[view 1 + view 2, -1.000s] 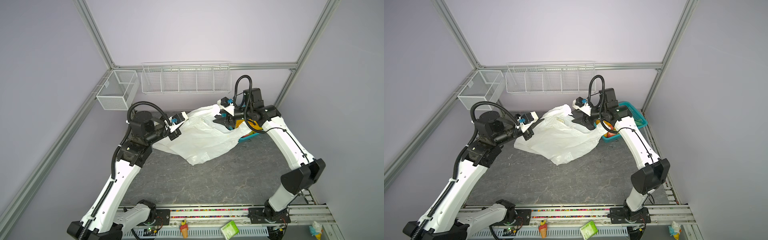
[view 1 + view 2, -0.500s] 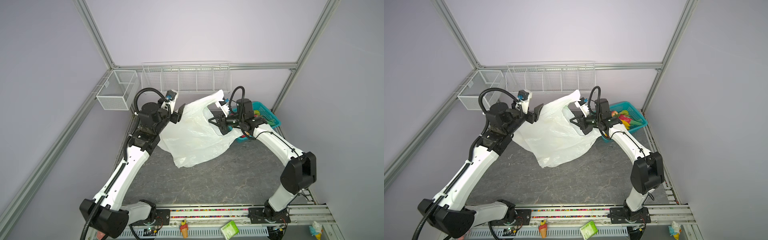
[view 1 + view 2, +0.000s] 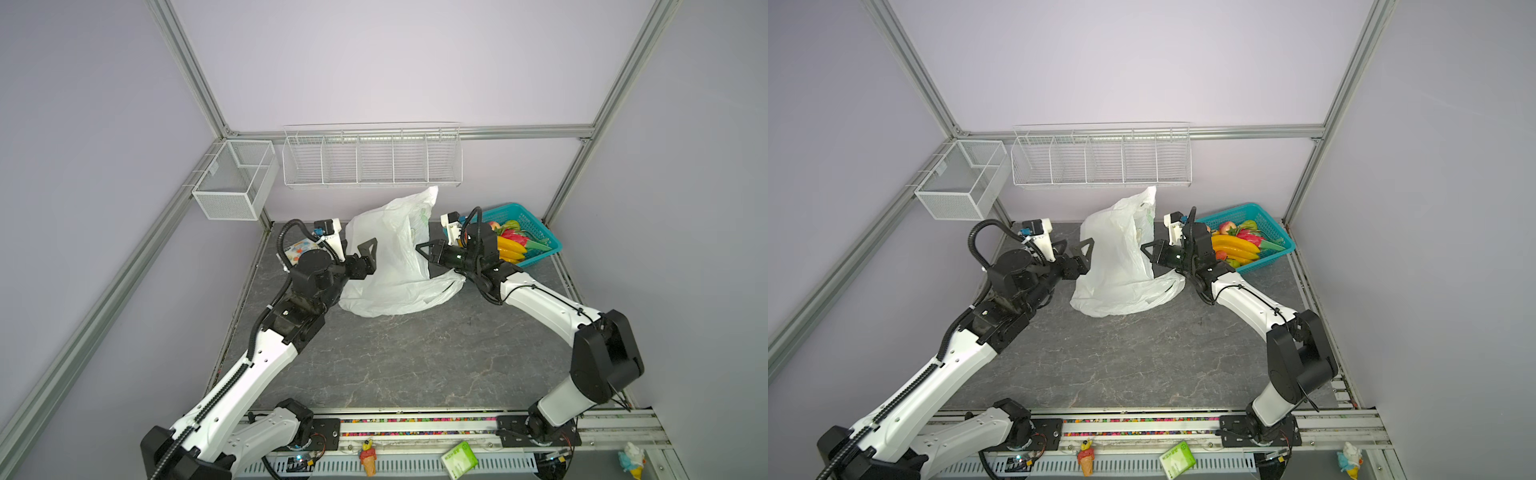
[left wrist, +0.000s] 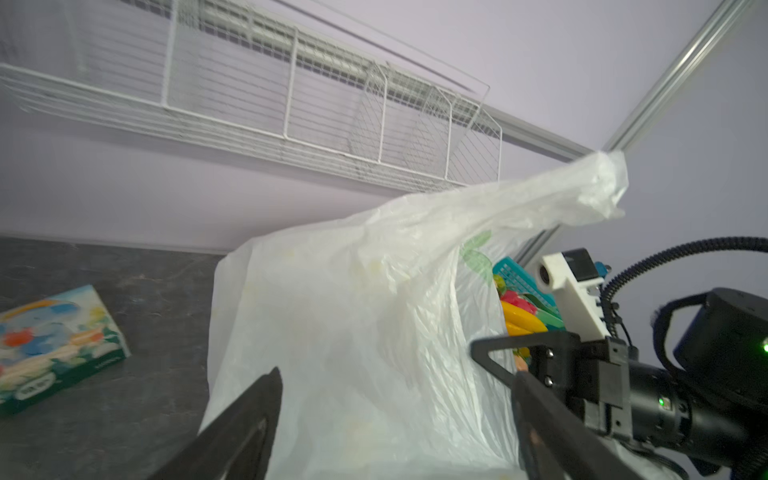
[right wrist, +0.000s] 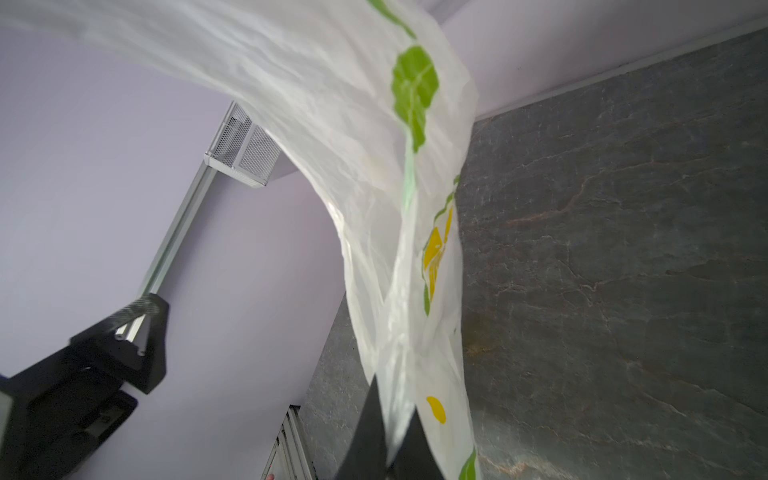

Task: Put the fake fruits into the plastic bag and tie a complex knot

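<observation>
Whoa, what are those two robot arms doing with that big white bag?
They are getting the plastic bag ready for toy fruit. The right gripper has its jaws shut on the bag's edge, holding it up while the bottom rests on the table. The left gripper is beside the bag with jaws open, holding nothing. The fake fruits lie in the teal basket, and nothing is tied yet.

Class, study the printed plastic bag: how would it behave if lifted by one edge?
Probably floppy: the plastic bag sags in crinkled folds beside the right gripper pinching its edge. Likely very light, since the film looks thin and translucent. Smooth film might slip from the pinch.
</observation>
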Motion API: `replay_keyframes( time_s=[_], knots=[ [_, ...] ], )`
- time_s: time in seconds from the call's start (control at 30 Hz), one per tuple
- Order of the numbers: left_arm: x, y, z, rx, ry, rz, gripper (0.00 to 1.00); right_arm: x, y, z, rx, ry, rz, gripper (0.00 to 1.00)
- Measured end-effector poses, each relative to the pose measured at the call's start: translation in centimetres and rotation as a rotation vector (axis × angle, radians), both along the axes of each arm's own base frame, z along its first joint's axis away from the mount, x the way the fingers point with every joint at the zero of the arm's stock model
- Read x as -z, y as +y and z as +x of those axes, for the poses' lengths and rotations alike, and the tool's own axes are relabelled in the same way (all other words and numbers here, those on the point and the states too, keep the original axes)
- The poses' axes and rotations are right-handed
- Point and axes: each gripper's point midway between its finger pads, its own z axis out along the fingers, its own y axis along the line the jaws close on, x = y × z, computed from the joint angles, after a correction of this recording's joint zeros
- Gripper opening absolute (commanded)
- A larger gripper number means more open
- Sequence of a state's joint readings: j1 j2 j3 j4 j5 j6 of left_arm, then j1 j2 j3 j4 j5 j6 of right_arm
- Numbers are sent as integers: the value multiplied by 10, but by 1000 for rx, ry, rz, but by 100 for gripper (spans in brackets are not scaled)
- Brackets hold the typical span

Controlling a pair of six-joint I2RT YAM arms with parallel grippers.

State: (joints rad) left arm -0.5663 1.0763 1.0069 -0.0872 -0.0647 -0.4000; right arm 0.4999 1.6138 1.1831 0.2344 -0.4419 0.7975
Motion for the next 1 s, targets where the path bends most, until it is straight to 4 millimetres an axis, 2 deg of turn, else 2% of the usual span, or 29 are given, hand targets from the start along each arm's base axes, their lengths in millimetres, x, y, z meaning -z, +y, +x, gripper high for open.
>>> replay_keyframes(
  time_s=[0.13, 0.2, 0.27, 0.37, 0.53, 0.63, 0.8, 1.0],
  knots=[
    [36, -39, 9, 130, 136, -15, 90, 0, 2, -3, -14, -25, 28, 7],
    [45, -51, 12, 168, 173, -20, 91, -3, 3, -5, -32, -39, 40, 7],
    [47, -59, 16, 188, 194, -27, 91, -7, 5, -7, -49, -61, 41, 7],
    [36, -68, 28, 195, 188, -40, 91, -12, 4, -10, -65, -102, 27, 6],
    [16, -84, 54, 195, 167, -32, 91, -17, 2, -16, -82, -159, -10, 6],
    [15, -95, 71, 200, 172, -4, 91, -17, 1, -17, -87, -179, -31, 7],
    [35, -111, 88, 226, 223, 42, 91, -8, -1, -17, -91, -185, -74, 7],
    [67, -118, 101, 215, 291, 102, 85, -4, -3, -17, -90, -197, -104, 7]
  ],
)
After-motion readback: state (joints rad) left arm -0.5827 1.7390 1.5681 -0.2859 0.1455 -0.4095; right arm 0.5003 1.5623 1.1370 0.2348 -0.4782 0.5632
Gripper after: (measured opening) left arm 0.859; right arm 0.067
